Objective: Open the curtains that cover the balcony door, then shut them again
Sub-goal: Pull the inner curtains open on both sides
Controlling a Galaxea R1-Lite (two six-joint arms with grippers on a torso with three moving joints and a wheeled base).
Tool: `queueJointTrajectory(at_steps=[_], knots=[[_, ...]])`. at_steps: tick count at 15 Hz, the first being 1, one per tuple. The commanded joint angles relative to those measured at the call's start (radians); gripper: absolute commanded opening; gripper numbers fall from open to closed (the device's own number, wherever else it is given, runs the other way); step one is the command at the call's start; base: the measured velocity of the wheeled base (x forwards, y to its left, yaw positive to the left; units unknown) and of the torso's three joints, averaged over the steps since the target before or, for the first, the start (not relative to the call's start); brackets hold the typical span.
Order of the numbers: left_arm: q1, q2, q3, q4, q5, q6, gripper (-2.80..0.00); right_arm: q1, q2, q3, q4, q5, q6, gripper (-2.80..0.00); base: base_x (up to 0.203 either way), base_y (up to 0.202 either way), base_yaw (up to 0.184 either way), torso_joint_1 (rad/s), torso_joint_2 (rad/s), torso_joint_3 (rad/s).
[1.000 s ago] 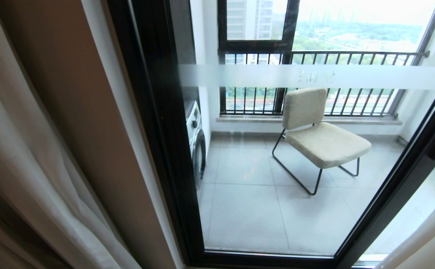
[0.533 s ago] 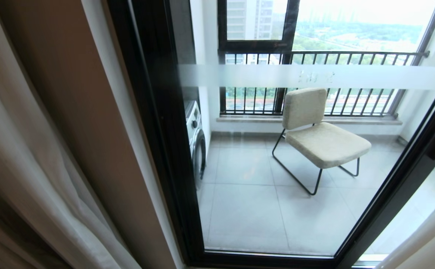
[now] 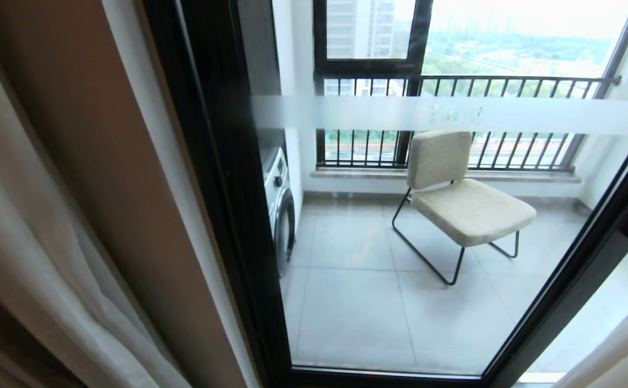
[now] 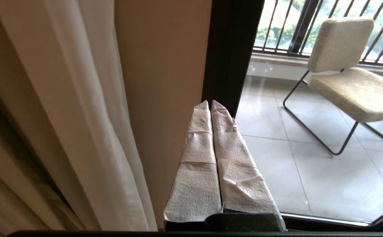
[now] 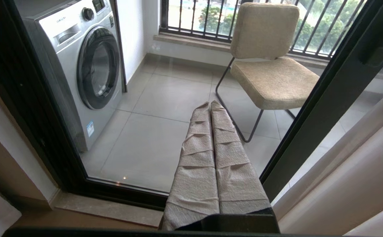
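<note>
The left end effector (image 4: pixel 210 104) is clenched on nothing, its paper-wrapped fingers (image 4: pixel 199 154) pressed together and pointing at the black frame of the balcony door (image 4: pixel 232 49). Just beside it on its left hang the curtains (image 4: pixel 79 108), a sheer white layer over darker cloth, drawn aside against the tan wall (image 4: pixel 161 65). The right end effector (image 5: pixel 210 104) is likewise clenched and empty, aimed through the door glass. Beyond its tips stands a padded chair (image 5: pixel 270 65); a washing machine (image 5: pixel 86 65) sits to its left, and another curtain panel (image 5: pixel 359 171) hangs near on its right.
</note>
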Motion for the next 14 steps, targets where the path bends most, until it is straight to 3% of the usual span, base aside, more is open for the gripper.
queueJointTrajectory(at_steps=[1, 12, 14], knots=[[-0.001, -0.001, 0.0, -0.001, 0.001, -0.001, -2.8, 0.0, 0.0, 0.0, -0.001, 0.001, -0.001, -2.8, 0.191, -0.178, 0.003, 0.041, 0.0, -0.003], [0.0, -0.001, 0.0, -0.001, 0.001, 0.001, -2.8, 0.0, 0.0, 0.0, -0.001, 0.001, -0.001, -2.8, 0.192, -0.192, -0.002, 0.005, 0.0, 0.001], [0.0, -0.001, 0.0, -0.001, 0.001, -0.001, -2.8, 0.0, 0.0, 0.0, -0.001, 0.001, -0.001, -2.8, 0.075, -0.091, 0.001, 0.004, 0.0, 0.002]])
